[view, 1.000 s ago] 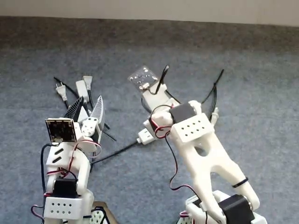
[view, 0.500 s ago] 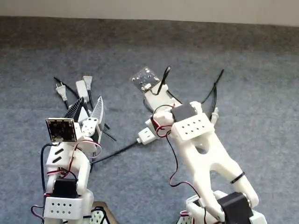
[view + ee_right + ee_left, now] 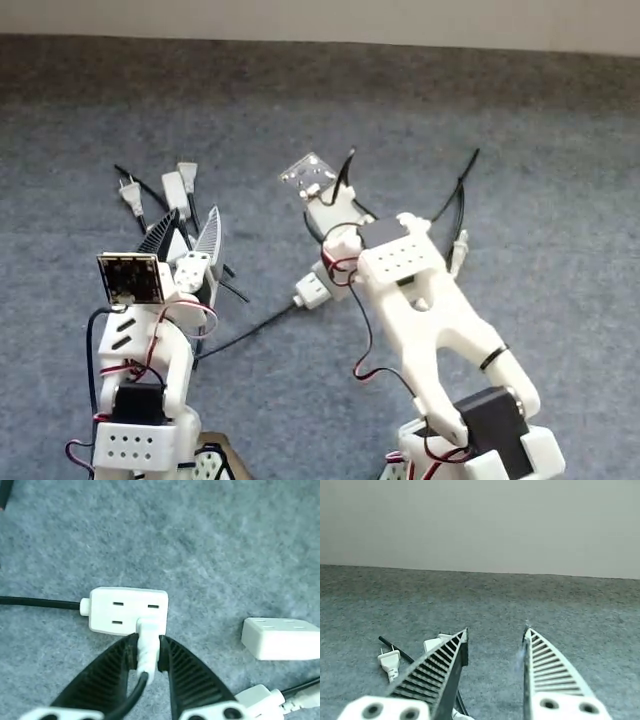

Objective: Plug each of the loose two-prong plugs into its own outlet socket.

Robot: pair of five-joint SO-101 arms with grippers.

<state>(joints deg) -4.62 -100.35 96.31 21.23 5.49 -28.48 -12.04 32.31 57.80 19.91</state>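
My right gripper [image 3: 148, 641] is shut on a white two-prong plug [image 3: 148, 650] with a black cord. The plug's front end sits against a white outlet block [image 3: 127, 611]; its prongs are hidden and three slots on the block stay bare. In the high view this block [image 3: 311, 290] lies just left of the right arm [image 3: 400, 265]. A second white outlet block [image 3: 282, 637] lies apart from it. My left gripper [image 3: 495, 632] hovers open with nothing in it [image 3: 185, 238]. Beyond it lie loose white plugs [image 3: 130, 195], [image 3: 389, 661].
Grey carpet covers the table. More white plugs and black cords [image 3: 180, 185] are bunched just beyond the left gripper. Another white plug [image 3: 260, 697] lies near the right gripper's base. A thin black cord [image 3: 455, 195] and a small plug [image 3: 459, 245] lie right of the right arm.
The right arm has shifted slightly left and its wrist has turned a little, still holding the plug at the block. The left arm has not moved.
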